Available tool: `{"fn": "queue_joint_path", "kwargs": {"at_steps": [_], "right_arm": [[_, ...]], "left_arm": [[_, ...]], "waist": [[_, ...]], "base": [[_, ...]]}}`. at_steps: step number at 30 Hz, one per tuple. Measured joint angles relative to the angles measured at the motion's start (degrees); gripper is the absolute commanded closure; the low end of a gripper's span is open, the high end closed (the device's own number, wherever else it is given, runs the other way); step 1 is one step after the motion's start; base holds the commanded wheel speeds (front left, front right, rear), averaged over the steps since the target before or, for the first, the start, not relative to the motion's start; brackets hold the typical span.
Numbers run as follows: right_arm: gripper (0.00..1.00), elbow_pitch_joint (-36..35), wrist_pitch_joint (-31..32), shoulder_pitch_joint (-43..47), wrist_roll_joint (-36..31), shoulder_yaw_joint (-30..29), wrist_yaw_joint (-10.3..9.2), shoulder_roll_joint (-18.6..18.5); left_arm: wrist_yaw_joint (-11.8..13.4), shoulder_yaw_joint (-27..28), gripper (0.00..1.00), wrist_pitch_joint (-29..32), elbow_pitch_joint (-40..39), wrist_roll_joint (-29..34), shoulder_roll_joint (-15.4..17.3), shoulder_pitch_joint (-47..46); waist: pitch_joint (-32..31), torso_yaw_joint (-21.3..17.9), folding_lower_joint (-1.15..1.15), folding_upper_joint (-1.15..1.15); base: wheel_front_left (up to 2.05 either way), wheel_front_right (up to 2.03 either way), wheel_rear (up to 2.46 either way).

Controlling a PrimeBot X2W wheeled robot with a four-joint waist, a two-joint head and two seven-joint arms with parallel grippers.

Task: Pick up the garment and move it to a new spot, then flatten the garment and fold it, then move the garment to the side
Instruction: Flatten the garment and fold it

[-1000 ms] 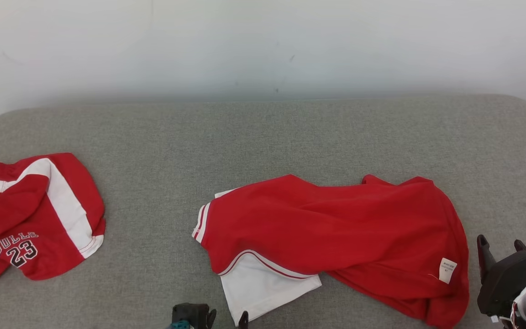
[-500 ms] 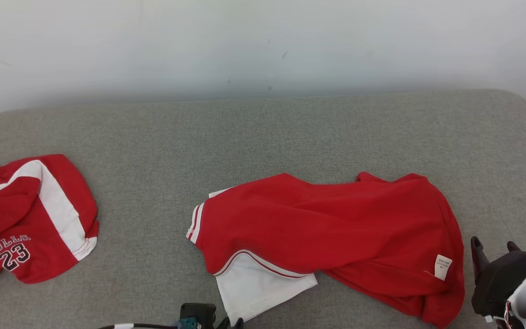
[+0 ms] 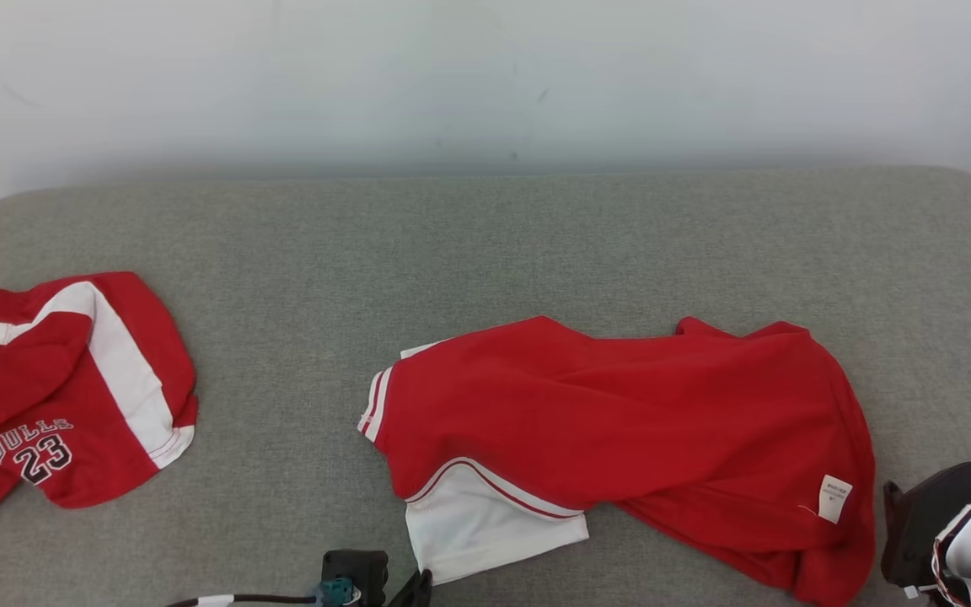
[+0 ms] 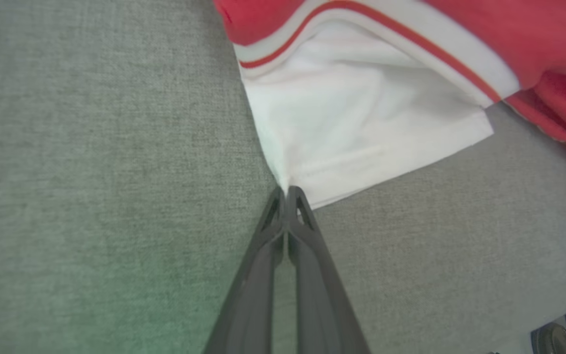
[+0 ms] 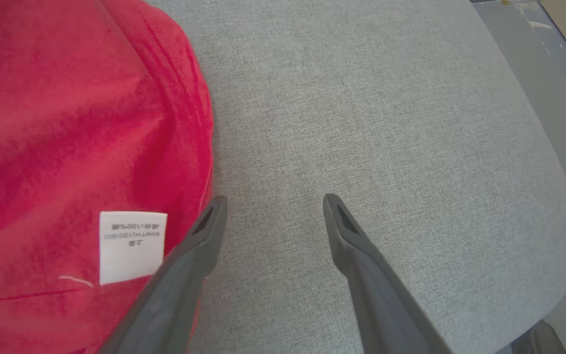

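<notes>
Garments: 2, red-white; task garment [image 3: 620, 421] crumpled mid grey cushion [image 3: 485, 244], second jersey [image 3: 64, 396] "BULLS 23" well apart at left | label [image 5: 133, 246]: 1, white, on task garment's right end | left gripper [image 4: 288, 189]: fingers pressed together, pinching its white corner | right gripper [image 5: 275, 199]: fingers spread over bare cushion, beside label

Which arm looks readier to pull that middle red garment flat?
Left: the left tool is shut on the garment, at its white corner. The right tool hangs open beside the red edge.
</notes>
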Motion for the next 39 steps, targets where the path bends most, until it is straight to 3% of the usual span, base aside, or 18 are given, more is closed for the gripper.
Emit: {"fn": "queue_joint_path", "kwargs": {"at_steps": [6,11,17,28,30,32,35,37,39], "right_arm": [[0.0,2.2,0.6,0.0,0.9,1.1,0.0,0.3],[0.0,-3.5,-2.8,1.0,1.2,0.5,0.0,0.6],[0.0,-5.7,0.5,4.5,2.9,3.3,0.0,1.1],[0.0,-2.9,0.2,6.2,2.1,6.5,0.0,1.1],[0.11,-2.3,0.0,5.3,2.0,6.9,0.0,0.9],[0.16,-1.8,-0.1,4.5,1.7,7.6,0.0,0.6],[0.64,-1.2,0.1,3.5,1.4,8.1,0.0,0.1],[0.75,-0.9,0.6,3.2,0.9,8.2,0.0,-0.1],[0.74,-0.9,1.6,3.0,0.6,8.0,0.0,-0.1]], "left_arm": [[0.0,-0.3,1.0,-0.2,-0.1,-0.1,0.0,-0.2],[0.0,-0.3,1.0,-0.2,-0.3,-0.3,0.0,-0.3],[0.1,-0.1,1.0,-0.2,-0.5,-1.1,0.2,-0.2],[0.5,-0.1,1.0,-0.2,-1.1,-1.3,0.7,-0.2],[0.5,-0.1,1.0,-0.2,-1.2,-1.4,0.7,-0.2],[0.6,-0.1,1.0,-0.2,-1.2,-1.5,0.7,-0.2],[0.6,-0.3,1.0,-0.2,-1.2,-1.6,0.7,-0.2],[0.6,-0.4,1.0,-0.2,-1.2,-1.7,0.7,-0.3],[0.6,-0.5,1.0,-0.2,-1.2,-1.8,0.6,-0.3]], "waist": [[0.6,0.9,0.01,0.0],[0.9,1.4,0.01,0.0],[0.7,1.0,0.01,0.0],[0.8,-0.3,0.0,0.0],[0.9,-0.4,0.01,0.0],[0.9,-0.4,0.01,0.0],[1.0,-0.4,0.01,0.0],[1.0,-0.2,0.01,0.0],[1.0,0.0,0.01,0.0]], "base": [[0.0,0.0,0.0],[0.0,0.0,0.0],[0.0,0.0,0.0],[0.0,0.0,0.0],[0.0,0.0,0.0],[0.0,0.0,0.0],[0.0,0.0,0.0],[0.0,0.0,0.0],[0.0,0.0,0.0]]}}
